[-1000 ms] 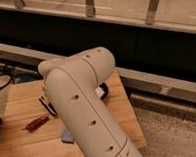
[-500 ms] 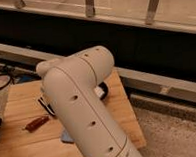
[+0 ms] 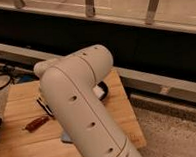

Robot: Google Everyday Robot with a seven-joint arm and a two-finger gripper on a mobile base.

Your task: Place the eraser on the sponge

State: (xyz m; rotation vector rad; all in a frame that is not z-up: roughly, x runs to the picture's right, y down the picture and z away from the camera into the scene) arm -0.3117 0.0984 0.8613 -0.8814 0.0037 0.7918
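My white arm (image 3: 83,109) fills the middle of the camera view and covers most of the wooden table (image 3: 22,97). A black edge with a pale stripe, the eraser (image 3: 43,106), peeks out at the arm's left side. A light-blue corner of the sponge (image 3: 65,138) shows just below it, against the arm. The rest of both is hidden. A dark curved thing shows at the arm's right side, on the table.
A slim reddish-brown stick (image 3: 36,123) lies on the table left of the arm. Black cables (image 3: 1,81) lie at the far left. Behind the table run a dark ledge and a metal railing (image 3: 89,6). Speckled floor (image 3: 170,133) is to the right.
The arm has edged slightly to the left. The eraser edge has moved with it; the sponge corner and stick stay where they were.
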